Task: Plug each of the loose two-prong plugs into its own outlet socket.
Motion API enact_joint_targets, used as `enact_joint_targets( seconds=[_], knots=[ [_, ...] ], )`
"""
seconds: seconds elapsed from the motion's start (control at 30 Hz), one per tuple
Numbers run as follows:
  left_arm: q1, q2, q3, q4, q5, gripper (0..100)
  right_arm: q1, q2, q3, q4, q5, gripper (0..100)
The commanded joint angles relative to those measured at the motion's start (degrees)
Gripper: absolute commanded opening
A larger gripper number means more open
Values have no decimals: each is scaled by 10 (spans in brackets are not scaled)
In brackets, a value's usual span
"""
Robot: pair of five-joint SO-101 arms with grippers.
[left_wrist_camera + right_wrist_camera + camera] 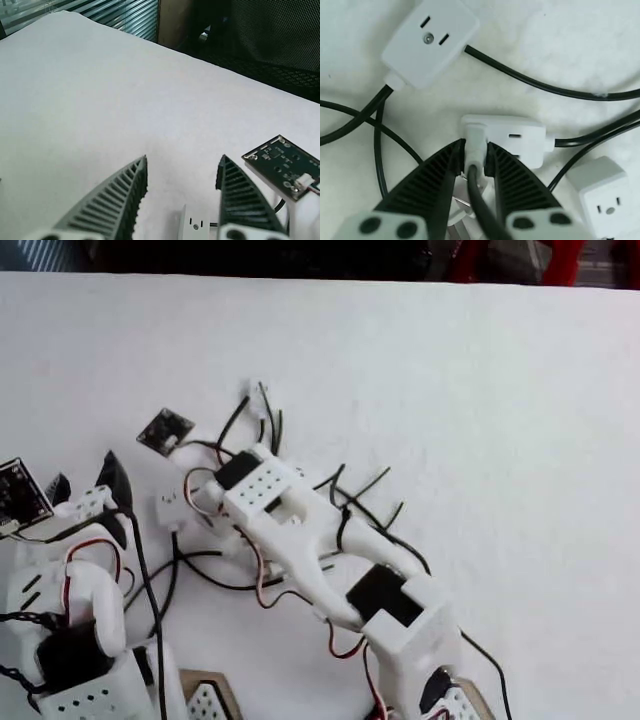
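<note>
Right gripper: fingers clamped narrowly on a white plug, which butts against the end of an outlet socket, left of the table's middle. Left gripper: fingers spread wide, holding nothing, near the left edge. Step: apparently insertion. Next: a straight, aligned push, then release.

The plug touches a socket (pincer around it).
</note>
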Motion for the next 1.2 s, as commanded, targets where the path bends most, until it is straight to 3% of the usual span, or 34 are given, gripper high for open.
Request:
enact_joint_targets(
  seconds=[0.0, 0.23, 0.47, 0.6, 0.77, 1.03, 1.17],
  knots=[
    [-3, -9, -2, -5, 0, 225, -4, -65, 25, 32, 2, 17],
    [-3, -9, -2, -5, 0, 225, 35, -216, 26, 92, 0, 17],
    [-3, -9, -2, -5, 0, 225, 133, -337, 26, 100, -2, 17],
    [-2, -9, -2, -5, 0, 225, 197, -376, 26, 80, -64, 17],
    [-1, -9, -2, -5, 0, 225, 280, -349, 40, -23, -109, 17],
    [-1, -9, -1, -5, 0, 225, 349, -179, 103, -345, -110, 17],
    [-1, -9, -1, -5, 0, 225, 352, -112, 75, -381, -110, 18]
  ],
)
